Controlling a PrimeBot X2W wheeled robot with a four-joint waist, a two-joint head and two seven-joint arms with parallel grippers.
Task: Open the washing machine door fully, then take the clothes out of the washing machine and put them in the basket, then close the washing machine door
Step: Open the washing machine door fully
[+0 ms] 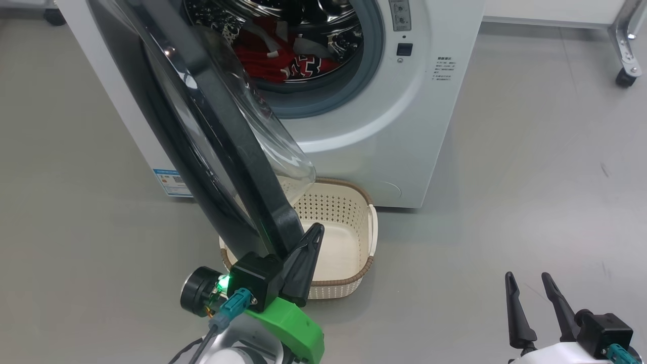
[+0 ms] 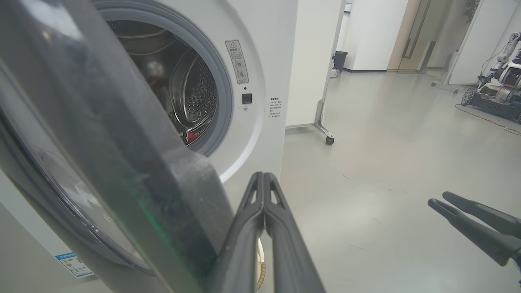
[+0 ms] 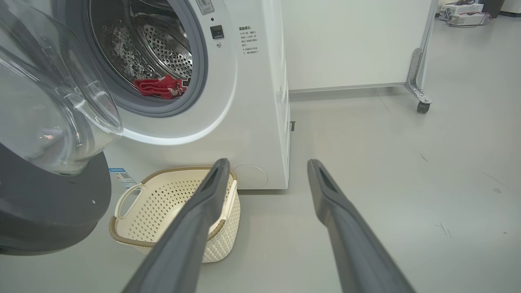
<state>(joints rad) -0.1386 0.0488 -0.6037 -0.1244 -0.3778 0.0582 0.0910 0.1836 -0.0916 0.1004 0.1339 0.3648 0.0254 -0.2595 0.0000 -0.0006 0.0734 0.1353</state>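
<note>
The white washing machine (image 1: 404,126) stands with its door (image 1: 222,151) swung partway out, black rim edge-on and glass bowl facing the drum. Red clothes (image 1: 283,60) lie in the steel drum, and the clothes (image 3: 158,86) also show behind the grey seal. The cream basket (image 1: 371,227) sits empty on the floor under the door. My left gripper (image 1: 314,235) is shut with nothing between its fingers, its side against the inner face of the door's free edge. In the left wrist view its fingertips (image 2: 264,181) meet beside the door (image 2: 122,171). My right gripper (image 1: 528,278) hangs open at the lower right, apart from everything.
A white wheeled partition stands right of the machine, its caster (image 1: 626,77) on the grey floor. Another wheeled robot (image 2: 496,89) is parked far off in the room. Open floor spreads to the right of the basket (image 3: 163,203).
</note>
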